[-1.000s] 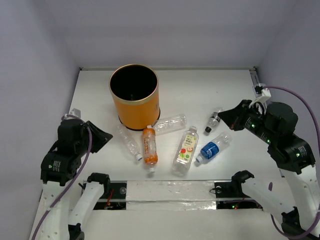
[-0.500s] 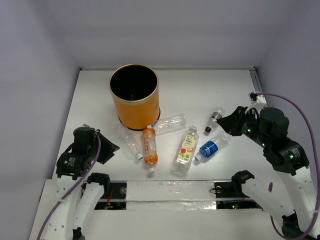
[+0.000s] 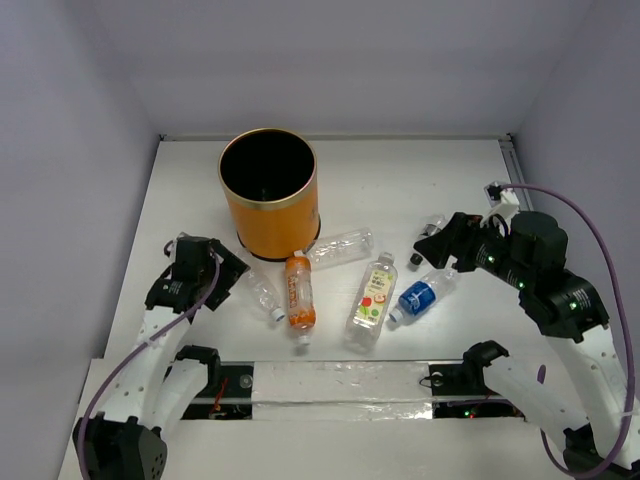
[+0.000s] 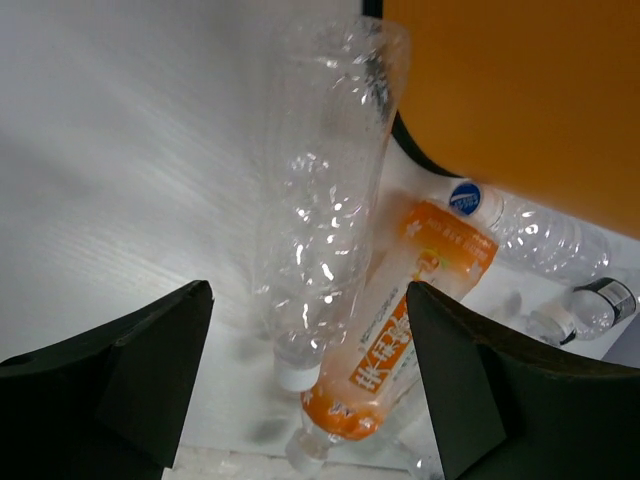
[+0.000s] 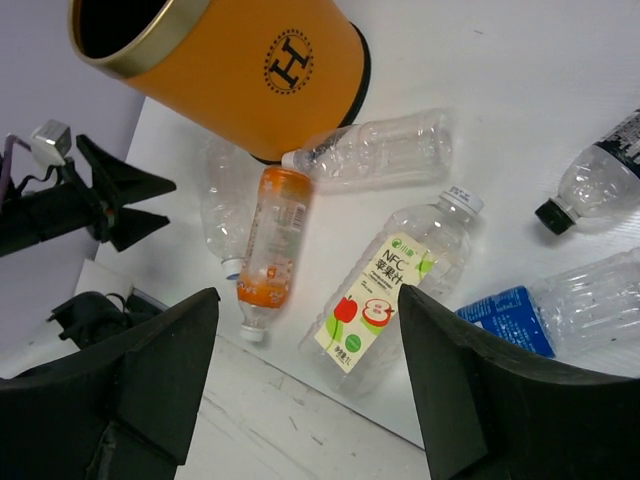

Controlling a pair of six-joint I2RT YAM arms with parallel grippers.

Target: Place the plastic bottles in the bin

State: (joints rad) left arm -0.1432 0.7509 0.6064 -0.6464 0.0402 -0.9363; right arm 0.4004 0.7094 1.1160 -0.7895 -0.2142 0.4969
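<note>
Left pincer is spread, facing a clear bottle that lies on the table near the orange bin. Further right lie the orange bottle, the fruit-labelled bottle and the blue-labelled bottle. Right pincer, spread too, hangs above them.

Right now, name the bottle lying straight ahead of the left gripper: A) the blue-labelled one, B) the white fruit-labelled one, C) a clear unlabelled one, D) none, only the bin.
C: in the left wrist view a clear unlabelled bottle lies centred ahead of the open left gripper, with the orange bottle beside it.
</note>
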